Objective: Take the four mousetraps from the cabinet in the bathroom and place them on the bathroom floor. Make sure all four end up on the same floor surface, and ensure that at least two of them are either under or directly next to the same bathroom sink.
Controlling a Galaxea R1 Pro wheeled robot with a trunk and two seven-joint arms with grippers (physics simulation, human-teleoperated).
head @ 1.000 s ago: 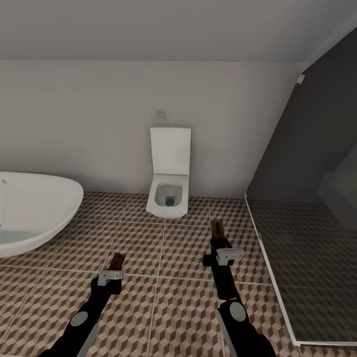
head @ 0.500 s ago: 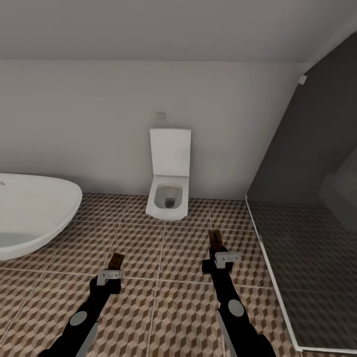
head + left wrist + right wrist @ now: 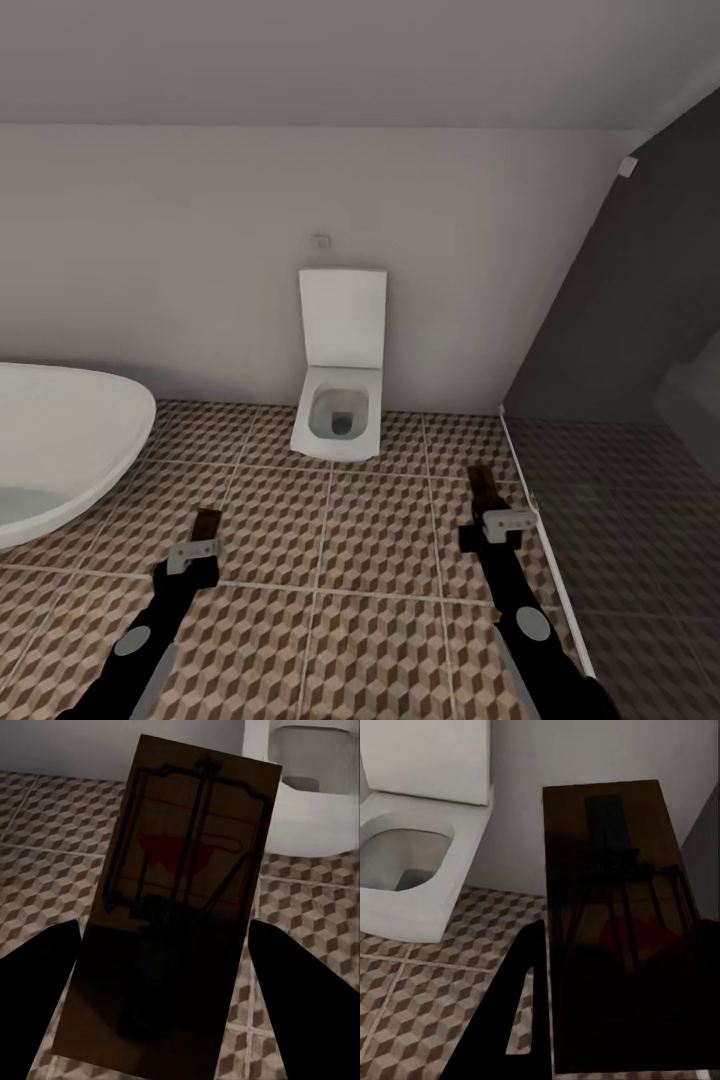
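So I've got a small flat tan wooden mousetrap with dark wire parts clamped in my left tool, and a second mousetrap gripped in my right tool. Both hang above the cube-patterned brown and beige tiled bathroom floor, short of the white wall-mounted toilet. Oval white bathtub sits left of the toilet, dark glass shower panel to its right.

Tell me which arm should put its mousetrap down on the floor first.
Either, probably. Both the left claw and the right claw hold a mousetrap low over the tiled floor. No sink is in sight, so neither is nearer one.
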